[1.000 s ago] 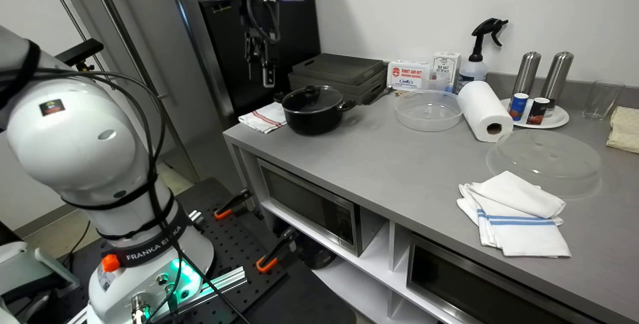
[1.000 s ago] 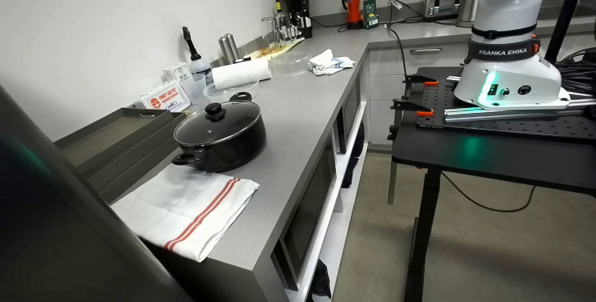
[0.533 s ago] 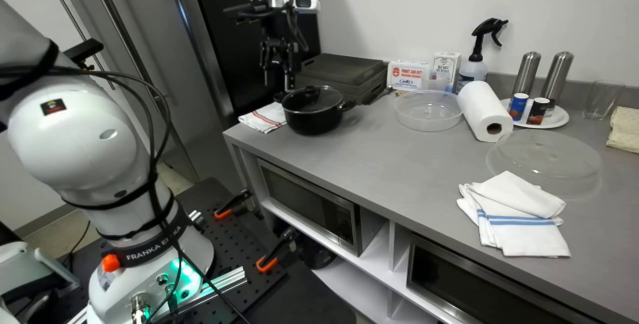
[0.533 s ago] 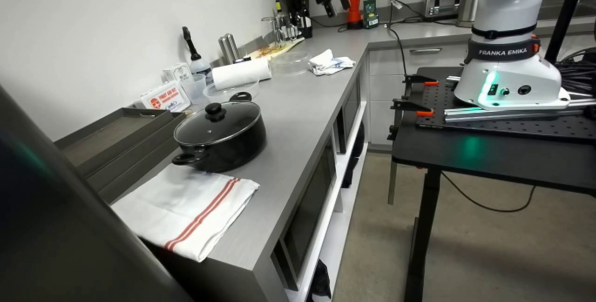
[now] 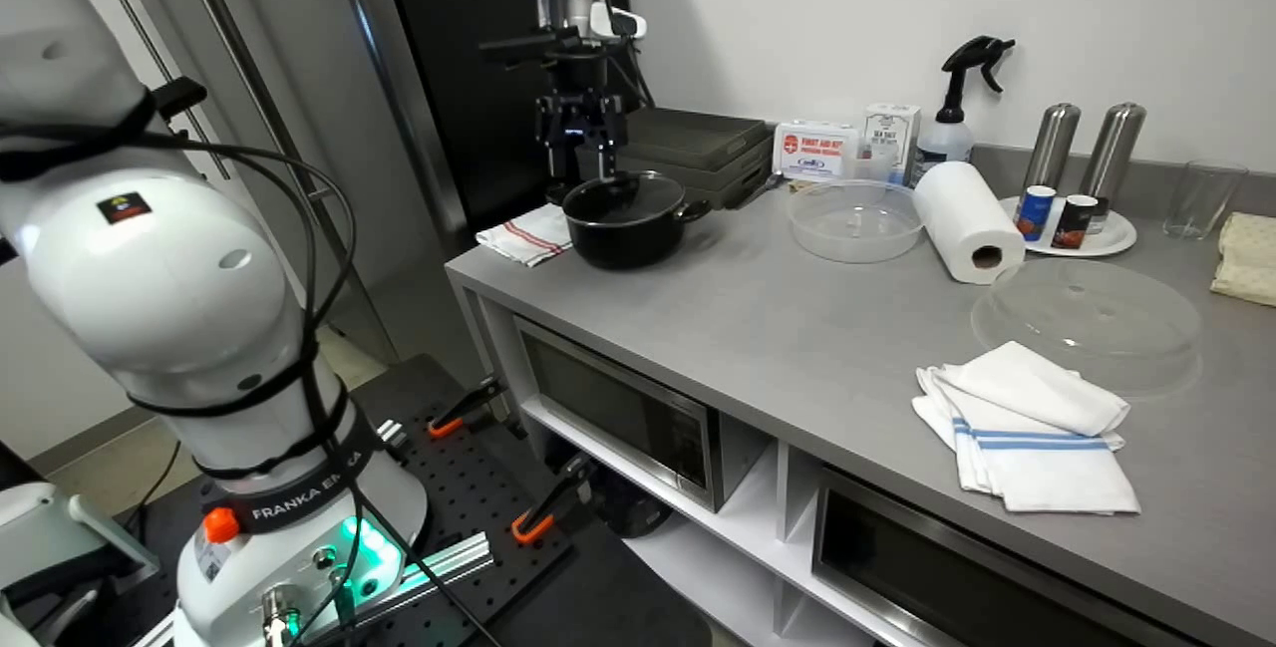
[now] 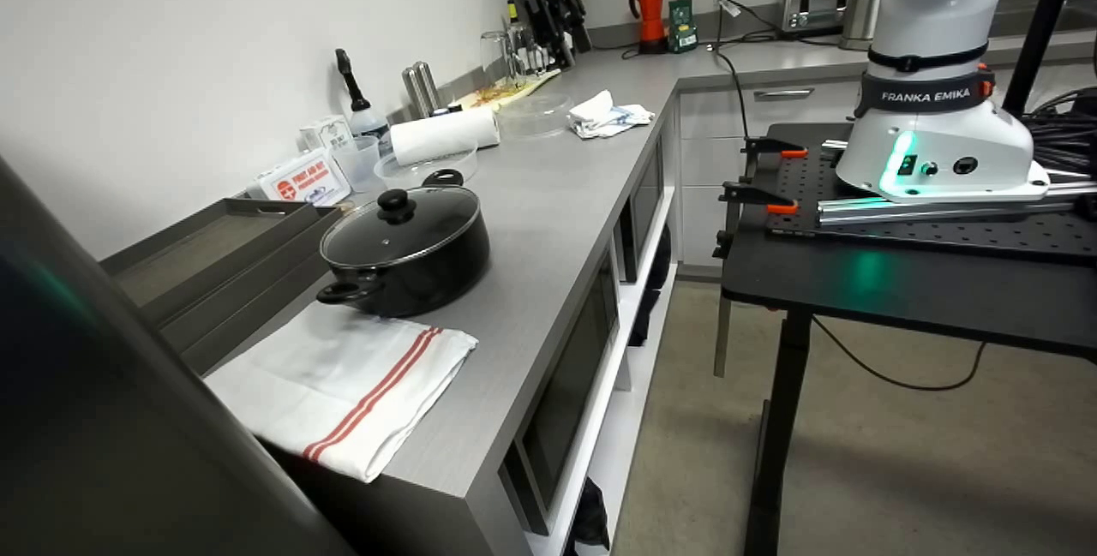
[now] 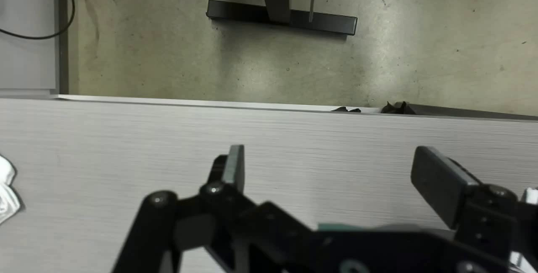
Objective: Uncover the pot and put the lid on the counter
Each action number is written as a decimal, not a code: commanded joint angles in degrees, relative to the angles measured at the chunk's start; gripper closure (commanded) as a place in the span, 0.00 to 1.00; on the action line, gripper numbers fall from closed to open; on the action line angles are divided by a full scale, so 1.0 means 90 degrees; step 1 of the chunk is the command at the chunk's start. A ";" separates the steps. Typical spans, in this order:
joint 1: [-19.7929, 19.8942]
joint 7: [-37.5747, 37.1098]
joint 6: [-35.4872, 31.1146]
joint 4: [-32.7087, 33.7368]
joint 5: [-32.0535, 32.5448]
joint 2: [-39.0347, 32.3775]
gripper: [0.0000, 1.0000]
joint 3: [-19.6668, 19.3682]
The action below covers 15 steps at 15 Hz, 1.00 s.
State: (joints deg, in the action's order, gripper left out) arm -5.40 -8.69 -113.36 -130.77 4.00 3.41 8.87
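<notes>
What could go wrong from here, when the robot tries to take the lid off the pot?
The gripper is open and the knob on the lid is small: an off-centre grasp may slip and drop it.
The pot stands right by the red-striped towel; a sideways bump could push it onto the cloth and leave it tilted.
A clear round dish stands farther along the counter; a carelessly placed lid might land on its rim.

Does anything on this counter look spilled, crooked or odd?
Nothing looks spilled or broken. The red-striped towel sits at the end of the counter, an edge seeming to poke past, and the blue-striped towel lies in loose, uneven folds.
</notes>
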 commanded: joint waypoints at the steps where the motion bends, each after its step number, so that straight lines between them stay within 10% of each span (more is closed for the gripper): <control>1: -0.0283 0.0188 -0.0234 0.0523 0.0212 -0.0585 0.00 0.0135; 15: -0.0927 0.0389 -0.0722 0.2947 0.0660 -0.2958 0.00 0.0197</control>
State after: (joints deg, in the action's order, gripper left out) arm -12.52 -6.41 -119.91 -111.11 9.18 -17.42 11.23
